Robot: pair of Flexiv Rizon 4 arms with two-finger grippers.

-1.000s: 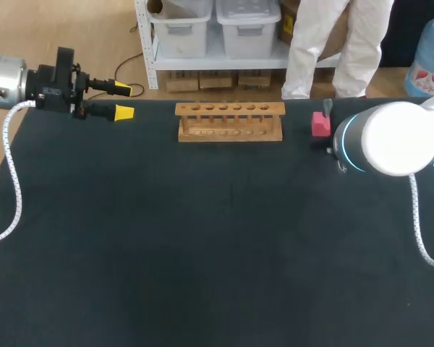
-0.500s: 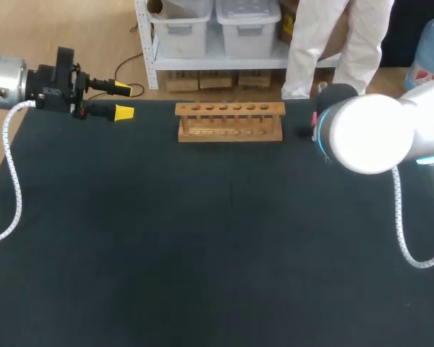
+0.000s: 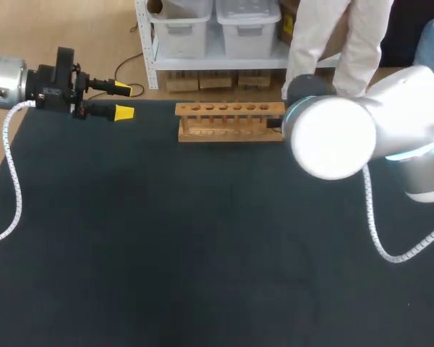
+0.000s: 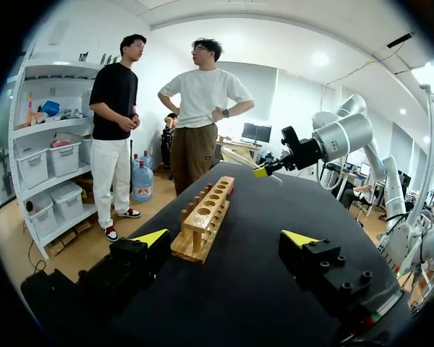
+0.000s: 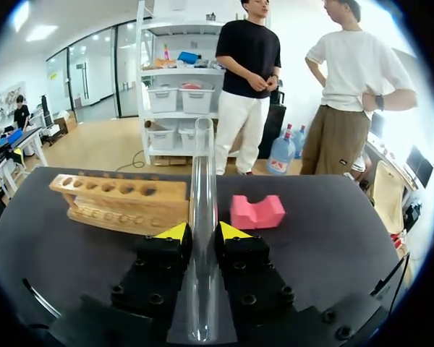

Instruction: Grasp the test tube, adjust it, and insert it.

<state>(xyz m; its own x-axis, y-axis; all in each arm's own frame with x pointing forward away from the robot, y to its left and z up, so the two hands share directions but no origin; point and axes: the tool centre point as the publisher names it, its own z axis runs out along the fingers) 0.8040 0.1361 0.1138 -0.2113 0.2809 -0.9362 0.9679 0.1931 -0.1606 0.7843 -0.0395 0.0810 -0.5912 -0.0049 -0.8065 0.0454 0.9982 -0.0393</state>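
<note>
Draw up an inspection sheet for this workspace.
Surface: dark table.
Job's things: test tube held between the fingers of the right gripper; wooden rack near the far edge, the holes that show are empty.
Clutter: pink block beside the rack.
Grippers: left gripper open, holding nothing; right gripper shut on the test tube.
Cables: left coiled cable and right coiled cable hang from the arms.
Surroundings: two people, white shelves with bins, water bottles.

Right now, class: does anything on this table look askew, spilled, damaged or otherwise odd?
Nothing stands out. The wooden rack stands level with empty holes, the test tube sits intact in the right arm's jaws, and the pink block lies flat beside the rack.
</note>
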